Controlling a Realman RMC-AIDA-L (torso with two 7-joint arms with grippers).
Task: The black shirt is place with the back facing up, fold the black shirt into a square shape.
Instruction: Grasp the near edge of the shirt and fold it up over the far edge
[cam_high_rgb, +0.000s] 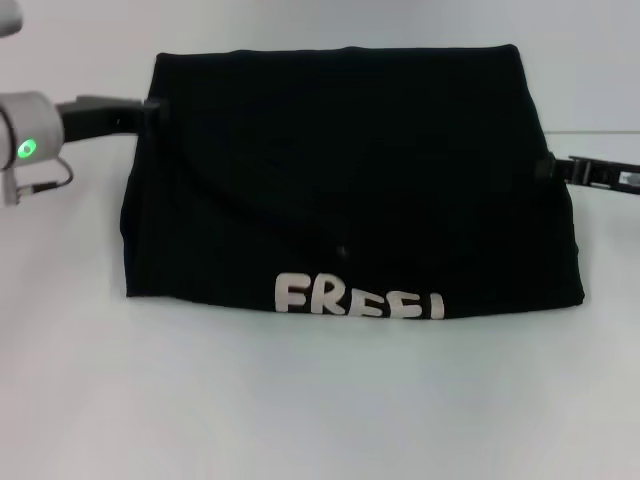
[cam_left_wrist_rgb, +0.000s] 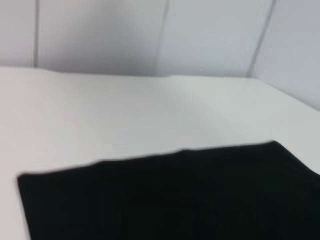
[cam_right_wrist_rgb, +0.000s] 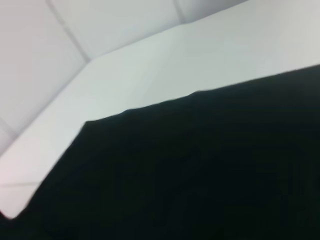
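The black shirt (cam_high_rgb: 350, 180) is held partly up off the white table (cam_high_rgb: 320, 400) by both my grippers as a broad folded rectangle. White "FREE!" lettering (cam_high_rgb: 358, 297) runs along its near edge. My left gripper (cam_high_rgb: 150, 112) reaches in from the left and meets the shirt's far left edge. My right gripper (cam_high_rgb: 548, 168) comes in from the right and meets the shirt's right edge at mid-height. Both blend into the dark cloth. The left wrist view shows a straight edge and a corner of the shirt (cam_left_wrist_rgb: 175, 195). In the right wrist view the shirt (cam_right_wrist_rgb: 200, 170) fills the frame's lower part.
White table surface surrounds the shirt on all sides, with a wide bare band near me. Pale wall panels (cam_left_wrist_rgb: 150, 35) stand behind the table's far edge. A green light (cam_high_rgb: 25, 150) glows on the left arm.
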